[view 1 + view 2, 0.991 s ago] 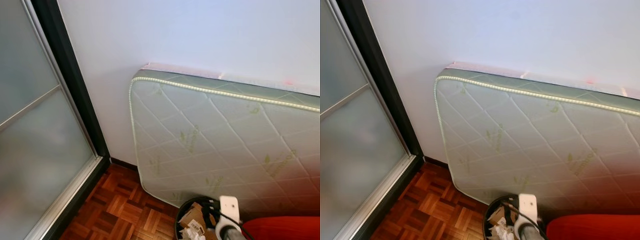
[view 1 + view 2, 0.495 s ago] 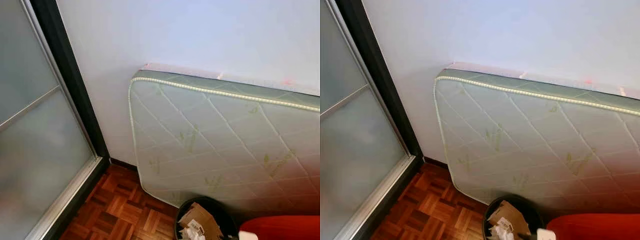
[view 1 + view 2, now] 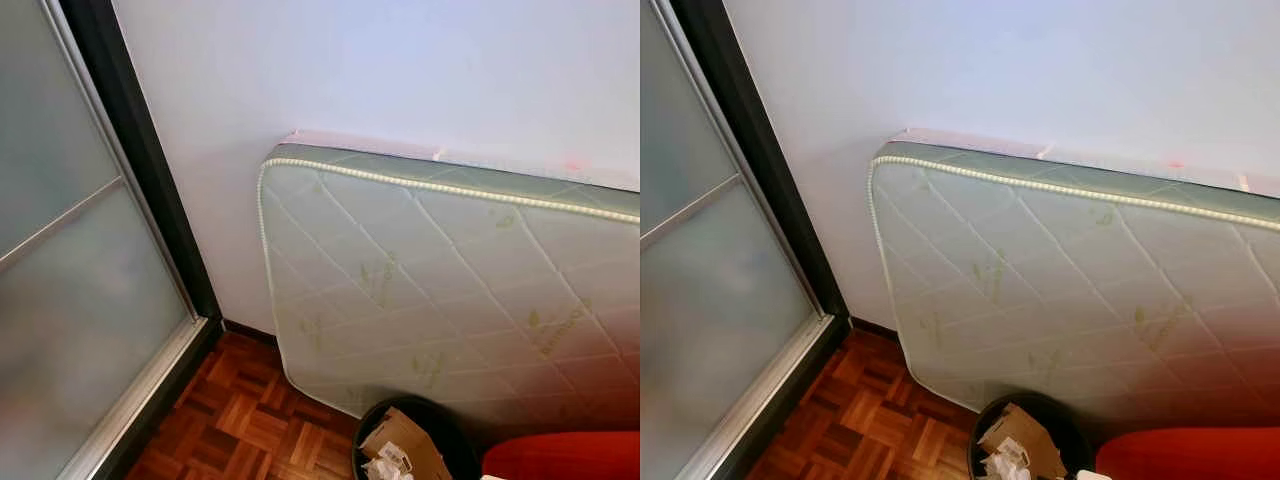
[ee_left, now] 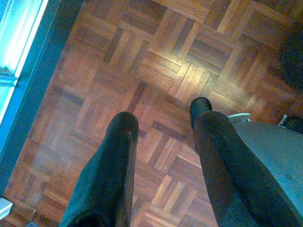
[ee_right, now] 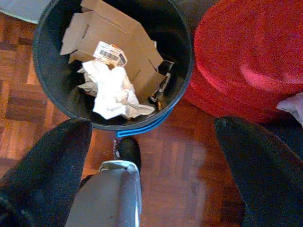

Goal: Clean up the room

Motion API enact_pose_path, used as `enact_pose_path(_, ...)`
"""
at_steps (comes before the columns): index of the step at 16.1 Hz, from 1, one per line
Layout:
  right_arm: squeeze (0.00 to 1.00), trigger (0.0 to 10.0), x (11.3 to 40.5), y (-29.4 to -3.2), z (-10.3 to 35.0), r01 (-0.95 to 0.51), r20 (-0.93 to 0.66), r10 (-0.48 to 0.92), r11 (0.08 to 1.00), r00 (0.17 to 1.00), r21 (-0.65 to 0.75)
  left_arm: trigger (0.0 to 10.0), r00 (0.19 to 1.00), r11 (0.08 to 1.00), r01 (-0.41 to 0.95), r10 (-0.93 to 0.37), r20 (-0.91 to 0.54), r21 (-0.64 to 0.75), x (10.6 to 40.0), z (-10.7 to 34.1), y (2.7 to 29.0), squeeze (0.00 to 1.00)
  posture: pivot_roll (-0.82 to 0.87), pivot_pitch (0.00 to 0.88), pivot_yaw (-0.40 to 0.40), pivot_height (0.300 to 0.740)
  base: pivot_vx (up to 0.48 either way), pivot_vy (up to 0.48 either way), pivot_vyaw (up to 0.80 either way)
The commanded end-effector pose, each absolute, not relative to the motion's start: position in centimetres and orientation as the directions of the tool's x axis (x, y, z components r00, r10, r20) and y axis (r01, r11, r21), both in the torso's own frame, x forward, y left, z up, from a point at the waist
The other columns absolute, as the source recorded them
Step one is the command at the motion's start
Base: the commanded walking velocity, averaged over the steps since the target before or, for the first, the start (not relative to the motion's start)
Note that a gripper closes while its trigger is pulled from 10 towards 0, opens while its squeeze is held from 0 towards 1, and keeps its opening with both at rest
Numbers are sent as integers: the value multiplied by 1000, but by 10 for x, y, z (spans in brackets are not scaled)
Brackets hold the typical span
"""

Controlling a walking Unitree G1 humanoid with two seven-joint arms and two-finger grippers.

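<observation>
The right end effector (image 5: 151, 137) is held fingers apart above the round black plastic bin (image 5: 52, 78) of folded brown cardboard (image 5: 118, 40) and crumpled white paper (image 5: 113, 92). The left end effector (image 4: 163, 137) is spread over wood parquet floor (image 4: 156, 52).

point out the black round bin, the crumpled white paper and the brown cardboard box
black round bin (image 5: 49, 85), right wrist view, on its inner wall
crumpled white paper (image 5: 111, 90), right wrist view, on its middle
brown cardboard box (image 5: 130, 40), right wrist view, on its flat side

A quilted mattress (image 3: 450, 290) is leaning against the white wall (image 3: 400, 70), beside a frosted sliding door (image 3: 70, 300) on parquet (image 3: 240, 420).
</observation>
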State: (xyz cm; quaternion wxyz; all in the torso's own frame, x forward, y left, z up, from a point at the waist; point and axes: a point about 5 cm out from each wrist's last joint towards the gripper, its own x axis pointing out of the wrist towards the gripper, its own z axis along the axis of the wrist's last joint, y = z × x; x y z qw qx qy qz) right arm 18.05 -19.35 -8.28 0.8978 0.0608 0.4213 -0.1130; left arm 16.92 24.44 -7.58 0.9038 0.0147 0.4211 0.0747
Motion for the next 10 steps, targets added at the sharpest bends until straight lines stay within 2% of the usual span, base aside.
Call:
enact_pose_path(1,0,10000,177,-190,-85,243,-785,-137,970,604,18,10000,596,988,-119,150,-789,98,159,-80,247,0,15,81,19,740,0,0,0)
enact_pose_path(5,0,10000,181,-186,-84,214,-782,-112,976,614,29,10000,597,989,-117,144,-789,92,159,-81,245,0,14,70,14,740,0,0,0)
enact_pose_path(10,0,10000,178,-186,-86,207,-787,-112,978,607,21,10000,599,988,-133,148,-787,85,159,-81,245,0,13,112,12,740,0,0,0)
